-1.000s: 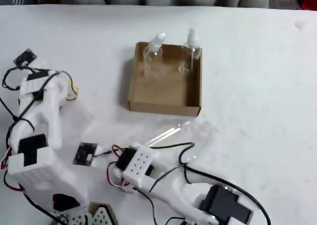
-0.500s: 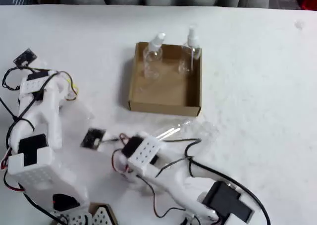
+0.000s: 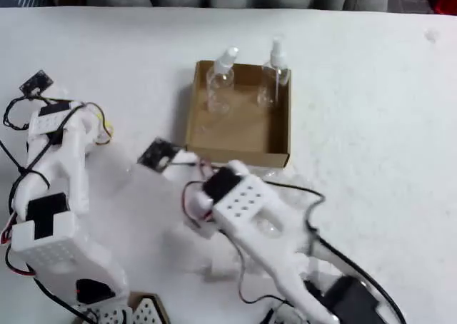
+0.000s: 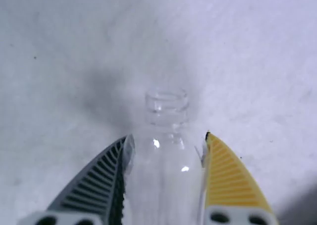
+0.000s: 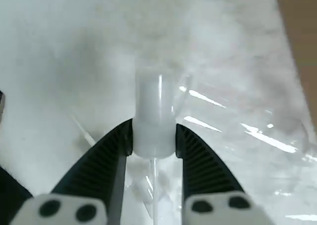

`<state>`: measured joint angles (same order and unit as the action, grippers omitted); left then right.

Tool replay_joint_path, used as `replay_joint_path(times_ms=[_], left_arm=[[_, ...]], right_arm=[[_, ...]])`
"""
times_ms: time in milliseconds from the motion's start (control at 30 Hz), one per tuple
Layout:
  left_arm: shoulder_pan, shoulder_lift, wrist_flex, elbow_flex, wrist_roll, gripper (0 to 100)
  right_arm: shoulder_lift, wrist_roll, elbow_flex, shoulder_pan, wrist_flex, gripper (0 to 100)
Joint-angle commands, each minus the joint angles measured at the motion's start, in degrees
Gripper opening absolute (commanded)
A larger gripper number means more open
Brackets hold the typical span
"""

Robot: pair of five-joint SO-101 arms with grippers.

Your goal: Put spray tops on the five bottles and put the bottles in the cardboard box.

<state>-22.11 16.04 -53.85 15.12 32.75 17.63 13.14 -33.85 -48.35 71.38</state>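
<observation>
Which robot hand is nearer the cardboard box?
Right. The right gripper, holding a spray top, is just off the cardboard box's near wall; the left gripper, holding a bottle, sits farther off sideways.

Table (image 3: pixel 371 110) white. Cardboard box (image 3: pixel 235 154) plain brown. Boxed bottles (image 3: pixel 218 88) clear, caps white. Left gripper (image 4: pixel 167 136): one finger (image 4: pixel 99 185) dark grey, other yellow, both ribbed. Held bottle (image 4: pixel 167 106) clear. Right gripper (image 5: pixel 154 125): fingers (image 5: pixel 99 170) black, ribbed. Spray top (image 5: pixel 154 106) milky white. Arms white, black motor blocks, red and black wires. Right arm plate (image 3: pixel 243 199) white with dot-hole grid.
</observation>
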Motion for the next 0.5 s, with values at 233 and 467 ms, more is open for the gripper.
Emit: replay_joint_path(times_ms=[233, 467], left_arm=[[0.84, -0.66, 1.41, -2.11, 0.62, 2], [1.36, -0.66, 1.49, -2.02, 0.62, 2]], right_arm=[[26.33, 8.44, 2.55, 28.0, 13.93, 1.5], [25.89, 22.51, 2.46, 60.44, 13.49, 1.5]])
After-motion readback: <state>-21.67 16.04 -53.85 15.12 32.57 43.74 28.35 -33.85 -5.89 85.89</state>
